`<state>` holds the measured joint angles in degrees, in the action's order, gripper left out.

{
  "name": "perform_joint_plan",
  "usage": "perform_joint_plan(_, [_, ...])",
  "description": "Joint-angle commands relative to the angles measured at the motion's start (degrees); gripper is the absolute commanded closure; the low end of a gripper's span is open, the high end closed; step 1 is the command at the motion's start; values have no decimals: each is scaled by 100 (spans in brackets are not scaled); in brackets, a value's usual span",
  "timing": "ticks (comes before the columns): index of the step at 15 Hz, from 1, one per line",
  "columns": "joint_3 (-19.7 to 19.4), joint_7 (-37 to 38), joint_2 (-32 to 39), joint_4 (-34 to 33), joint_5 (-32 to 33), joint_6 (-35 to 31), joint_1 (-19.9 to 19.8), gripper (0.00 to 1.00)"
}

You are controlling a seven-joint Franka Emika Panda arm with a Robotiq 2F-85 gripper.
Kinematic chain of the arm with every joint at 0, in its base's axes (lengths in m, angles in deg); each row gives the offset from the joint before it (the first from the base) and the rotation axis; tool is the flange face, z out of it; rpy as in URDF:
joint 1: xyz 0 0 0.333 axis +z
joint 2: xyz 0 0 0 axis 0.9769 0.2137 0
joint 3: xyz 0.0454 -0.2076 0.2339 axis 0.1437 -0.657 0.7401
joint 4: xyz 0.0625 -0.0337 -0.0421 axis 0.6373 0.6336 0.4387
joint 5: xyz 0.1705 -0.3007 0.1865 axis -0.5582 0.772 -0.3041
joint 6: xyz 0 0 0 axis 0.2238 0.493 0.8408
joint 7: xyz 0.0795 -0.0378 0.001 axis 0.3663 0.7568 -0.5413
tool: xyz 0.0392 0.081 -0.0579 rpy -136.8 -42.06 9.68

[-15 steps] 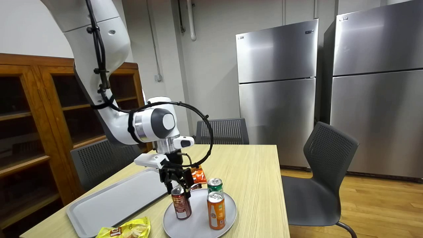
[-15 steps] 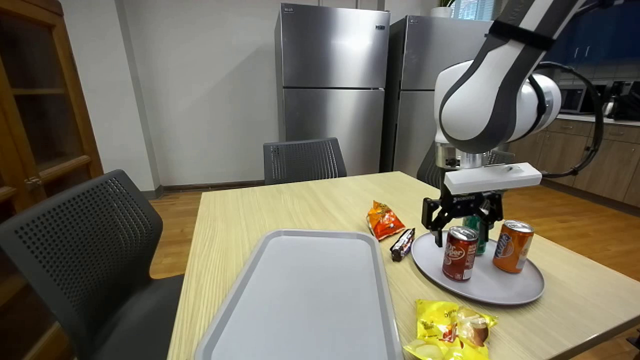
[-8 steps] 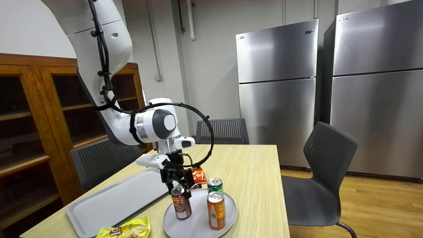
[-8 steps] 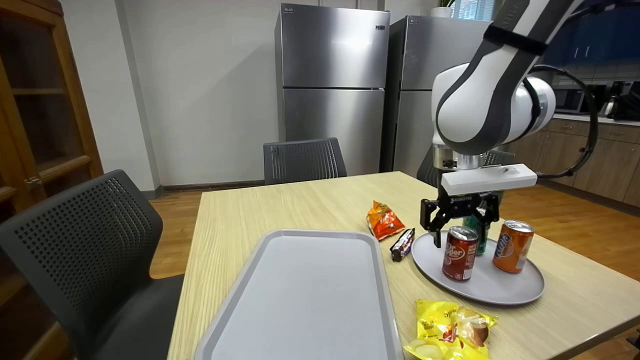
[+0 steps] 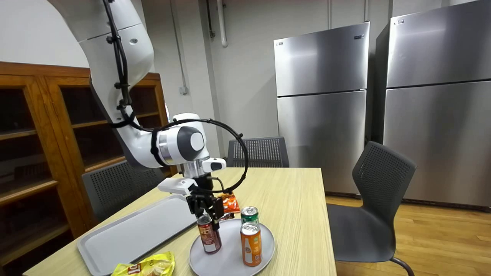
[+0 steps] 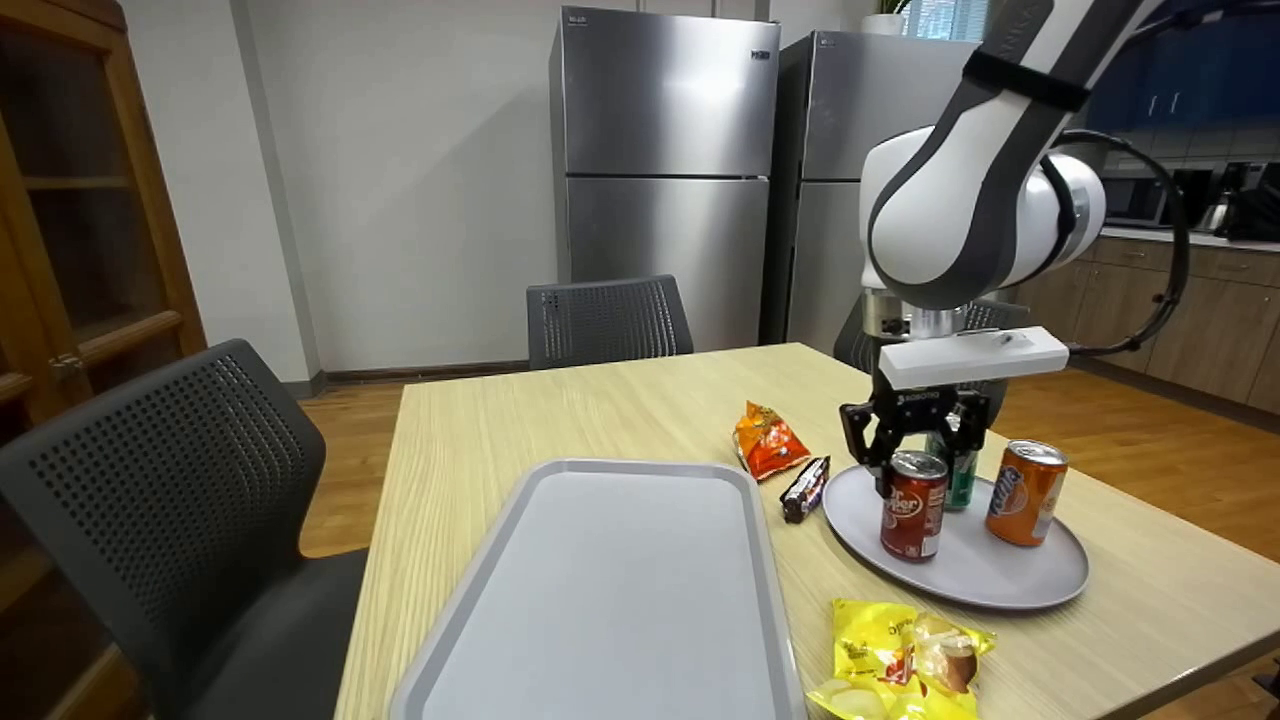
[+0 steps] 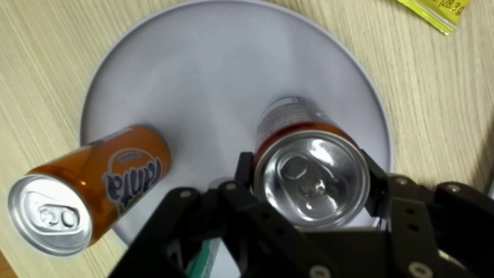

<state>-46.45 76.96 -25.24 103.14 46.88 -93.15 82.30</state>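
Note:
A dark red Dr Pepper can point(image 6: 913, 518) stands on a round grey plate point(image 6: 1000, 590), near its edge. My gripper point(image 6: 914, 478) is shut on the can's upper part from above, a finger on each side. In the wrist view the gripper point(image 7: 308, 177) has its fingers against both sides of the can point(image 7: 293, 116), just under the silver lid. The can also shows in an exterior view point(image 5: 210, 240); its base appears to rest on the plate. An orange Fanta can point(image 6: 1027, 495) and a green can point(image 6: 962, 485), partly hidden behind the gripper, stand upright on the plate.
A long grey tray point(image 6: 620, 600) lies beside the plate. A yellow chip bag point(image 6: 905, 660), a red-orange snack bag point(image 6: 768, 442) and a dark wrapped bar point(image 6: 805, 490) lie on the wooden table point(image 6: 480, 430). Chairs point(image 5: 374, 207) stand around it.
The gripper's fingers have closed in on the red can from both sides. The can has shifted slightly to the left in both exterior views. The arm has moved only a little.

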Motion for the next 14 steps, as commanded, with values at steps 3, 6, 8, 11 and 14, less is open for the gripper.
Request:
perform_joint_plan(3, [85, -217, -563, 133, -45, 43, 120, 61])
perform_joint_plan(6, [200, -152, -782, 129, -4, 92, 238, 61])
perform_joint_plan(8, [322, -117, -883, 109, -2, 139, 338, 61])
perform_joint_plan(11, [556, -89, -983, 42, -5, 204, 504, 61])
perform_joint_plan(14, [832, -119, -1022, -36, -47, 257, 681, 61])
